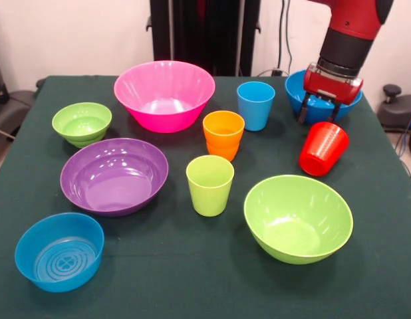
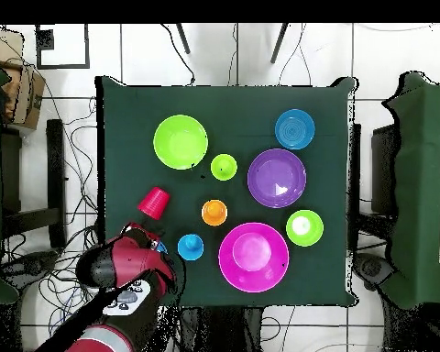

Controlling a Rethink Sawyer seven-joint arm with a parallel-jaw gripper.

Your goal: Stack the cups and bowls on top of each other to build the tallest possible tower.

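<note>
cups [image 1: 210,185]: 4 | bowls [image 1: 114,176]: 6 | gripper [image 1: 320,117]: 1

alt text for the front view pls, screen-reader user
A red Sawyer arm's end effector hangs over a large blue bowl at the far right of a green table; a red cup lies tipped beside it. Eight more cups and bowls stand apart, none stacked.

Cups: orange cup [image 1: 223,133], red cup [image 1: 323,148], light blue cup [image 1: 255,105], lime cup [image 1: 209,185]. Dark green tabletop [image 1: 192,279]. Small blue bowl [image 1: 59,252]: ringed base.
</note>
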